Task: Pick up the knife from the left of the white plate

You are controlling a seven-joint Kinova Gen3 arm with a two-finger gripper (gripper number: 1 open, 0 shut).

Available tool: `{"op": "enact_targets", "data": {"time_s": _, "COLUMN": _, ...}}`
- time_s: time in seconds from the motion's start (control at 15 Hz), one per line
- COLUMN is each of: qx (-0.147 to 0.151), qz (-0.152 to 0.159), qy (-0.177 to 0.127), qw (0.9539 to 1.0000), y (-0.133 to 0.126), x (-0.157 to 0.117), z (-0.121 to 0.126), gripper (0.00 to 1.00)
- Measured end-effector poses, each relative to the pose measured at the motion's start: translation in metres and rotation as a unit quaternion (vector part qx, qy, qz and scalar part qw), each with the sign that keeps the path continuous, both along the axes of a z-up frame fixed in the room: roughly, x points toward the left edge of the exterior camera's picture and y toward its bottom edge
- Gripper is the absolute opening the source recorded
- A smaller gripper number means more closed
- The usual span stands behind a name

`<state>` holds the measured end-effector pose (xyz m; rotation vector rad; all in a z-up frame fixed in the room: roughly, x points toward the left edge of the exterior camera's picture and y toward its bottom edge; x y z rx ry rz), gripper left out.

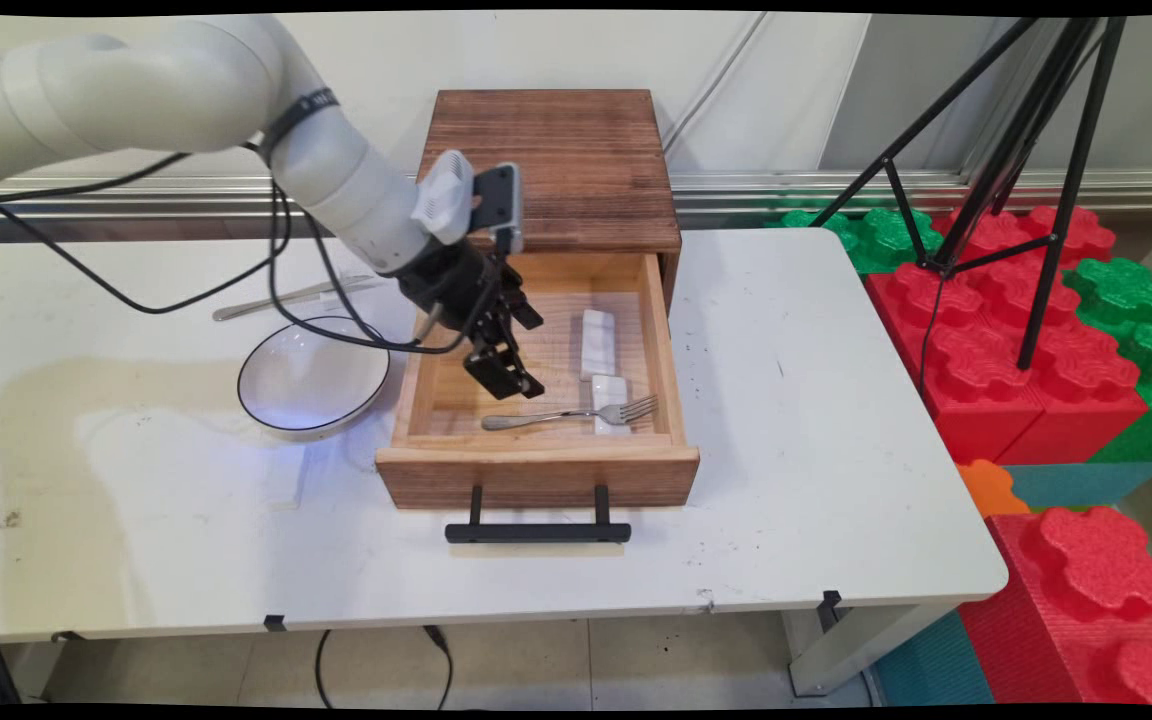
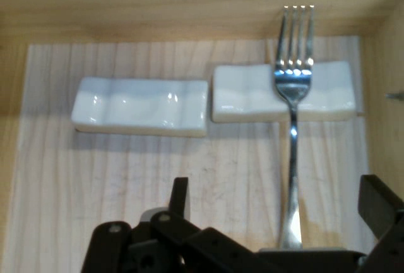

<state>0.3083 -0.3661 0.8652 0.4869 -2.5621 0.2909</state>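
The drawer (image 1: pixel 536 470) holds the down-tilted gripper (image 1: pixel 508 375), jaws apart, above the fork (image 2: pixel 293 134).

Even, bright light with soft shadows under the drawer handle (image 1: pixel 537 531); the fork (image 2: pixel 292 96) glints, slightly soft, perhaps blurred.

The main camera stands above the near edge of the white table (image 1: pixel 816 420), looking down and across toward the wall at twelve o'clock. The hand camera hangs above the open wooden drawer (image 1: pixel 534 470), facing its floor. Both views share the silver metal fork (image 1: pixel 576 413) (image 2: pixel 293 127) lying across one of two white ceramic rests (image 1: pixel 609 400) (image 2: pixel 281 91)
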Motion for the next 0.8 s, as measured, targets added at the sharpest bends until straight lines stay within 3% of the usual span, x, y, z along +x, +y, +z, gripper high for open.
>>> {"op": "enact_targets", "data": {"time_s": 0.8, "qx": -0.003, "qz": 0.006, "qy": 0.042, "qw": 0.9991, "y": 0.065, "x": 0.062, "z": 0.064, "gripper": 1.0}}
